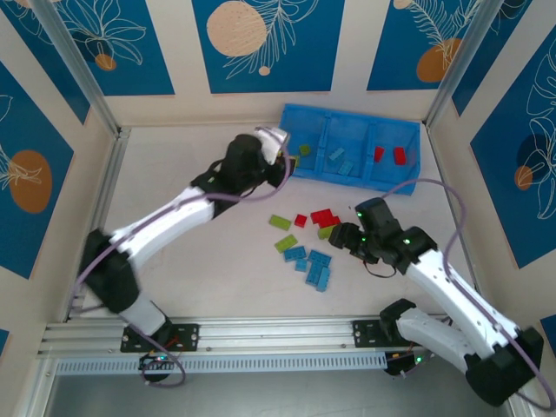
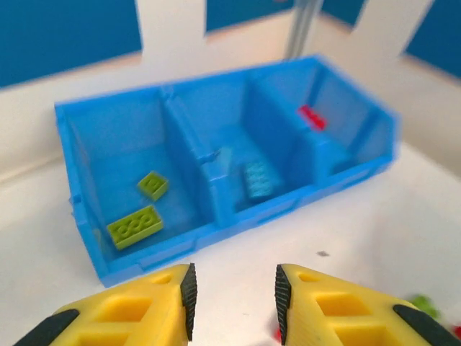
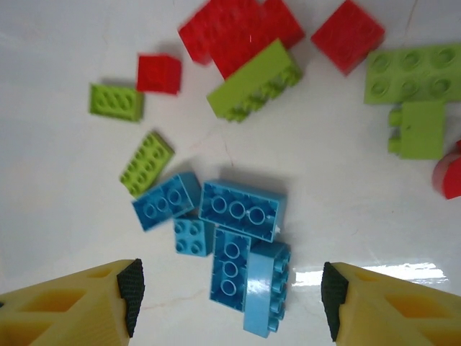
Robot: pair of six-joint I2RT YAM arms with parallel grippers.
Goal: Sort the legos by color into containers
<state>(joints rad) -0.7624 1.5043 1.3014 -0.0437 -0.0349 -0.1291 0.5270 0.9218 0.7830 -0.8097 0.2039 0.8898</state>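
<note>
Hovering wide open over tightly packed blue bricks (image 3: 241, 209) on the counter (image 3: 57, 187), the right pincer (image 3: 230, 288) could pinch two together or scatter them; the left pincer (image 2: 234, 292) gapes empty near the tray (image 2: 252, 216).

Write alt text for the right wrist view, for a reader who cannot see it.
The right hand hangs open above loose legos on a white table, with a tight cluster of light blue bricks lying between its two yellow fingers. Farther out lie scattered lime green bricks and red bricks.
</note>
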